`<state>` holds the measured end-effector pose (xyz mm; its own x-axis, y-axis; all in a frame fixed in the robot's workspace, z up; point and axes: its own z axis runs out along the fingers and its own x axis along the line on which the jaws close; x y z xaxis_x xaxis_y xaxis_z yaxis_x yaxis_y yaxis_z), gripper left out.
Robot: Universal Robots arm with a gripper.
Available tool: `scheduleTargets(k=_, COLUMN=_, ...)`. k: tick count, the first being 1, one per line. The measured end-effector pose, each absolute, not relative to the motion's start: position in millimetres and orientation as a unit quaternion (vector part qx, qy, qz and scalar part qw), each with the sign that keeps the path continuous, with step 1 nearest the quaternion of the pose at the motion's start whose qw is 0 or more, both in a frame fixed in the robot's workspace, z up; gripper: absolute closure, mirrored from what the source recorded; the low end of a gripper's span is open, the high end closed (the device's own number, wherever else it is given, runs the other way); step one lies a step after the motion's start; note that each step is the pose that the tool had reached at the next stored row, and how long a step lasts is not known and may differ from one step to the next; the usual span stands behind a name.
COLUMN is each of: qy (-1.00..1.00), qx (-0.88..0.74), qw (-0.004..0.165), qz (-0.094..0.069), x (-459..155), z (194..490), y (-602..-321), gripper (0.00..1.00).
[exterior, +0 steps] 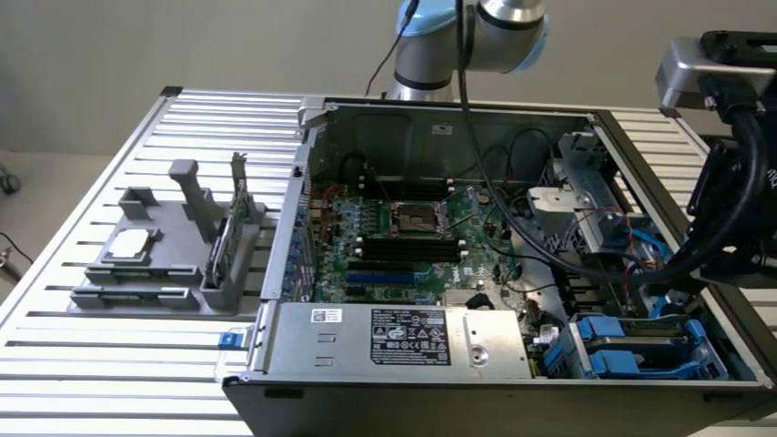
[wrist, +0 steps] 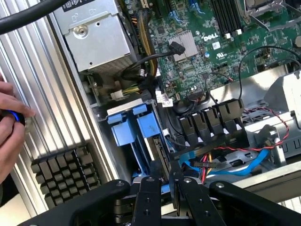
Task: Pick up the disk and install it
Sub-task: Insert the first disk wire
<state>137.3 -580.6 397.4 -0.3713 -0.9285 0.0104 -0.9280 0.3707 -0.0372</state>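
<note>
**Sliding the disk into its slot**
The disk (exterior: 607,346) sits at 4 o'clock in the computer case (exterior: 438,127), right beside the grey power box (exterior: 401,339). The gripper (wrist: 167,188) looks squeezed almost shut on its blue edge. It is best to push straight and slow, keeping off the wires (wrist: 244,165).

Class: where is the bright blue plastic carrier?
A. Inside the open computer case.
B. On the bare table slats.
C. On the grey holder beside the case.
A: the blue carrier sits inside the open computer case, in the corner beside the power supply.
</note>
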Motion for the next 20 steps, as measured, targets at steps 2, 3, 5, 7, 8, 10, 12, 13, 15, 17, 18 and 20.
scheduleTargets(k=2, qy=0.836, qx=-0.548, qw=0.006, qz=-0.018, x=137.3, z=397.4, y=-580.6, gripper=0.78)
scheduleTargets(k=3, qy=0.84, qx=-0.541, qw=0.006, qz=-0.018, x=137.3, z=397.4, y=-580.6, gripper=0.78)
scheduleTargets(k=5, qy=0.849, qx=-0.528, qw=0.006, qz=-0.018, x=137.3, z=397.4, y=-580.6, gripper=0.78)
scheduleTargets(k=7, qy=0.857, qx=-0.514, qw=0.005, qz=-0.018, x=137.3, z=397.3, y=-580.6, gripper=0.78)
scheduleTargets(k=8, qy=0.861, qx=-0.508, qw=0.005, qz=-0.018, x=137.3, z=397.3, y=-580.6, gripper=0.78)
scheduleTargets(k=10, qy=0.869, qx=-0.494, qw=0.005, qz=-0.018, x=137.3, z=397.2, y=-580.6, gripper=0.78)
scheduleTargets(k=12, qy=0.877, qx=-0.48, qw=0.005, qz=-0.018, x=137.3, z=397.2, y=-580.6, gripper=0.78)
scheduleTargets(k=13, qy=0.881, qx=-0.474, qw=0.005, qz=-0.018, x=137.3, z=397.3, y=-580.6, gripper=0.78)
scheduleTargets(k=15, qy=0.888, qx=-0.46, qw=0.004, qz=-0.018, x=137.3, z=397.2, y=-580.6, gripper=0.78)
scheduleTargets(k=17, qy=0.895, qx=-0.446, qw=0.004, qz=-0.018, x=137.3, z=397.1, y=-580.6, gripper=0.78)
scheduleTargets(k=18, qy=0.899, qx=-0.438, qw=0.004, qz=-0.018, x=137.3, z=397.1, y=-580.6, gripper=0.78)
scheduleTargets(k=20, qy=0.906, qx=-0.424, qw=0.004, qz=-0.018, x=137.3, z=397.1, y=-580.6, gripper=0.78)
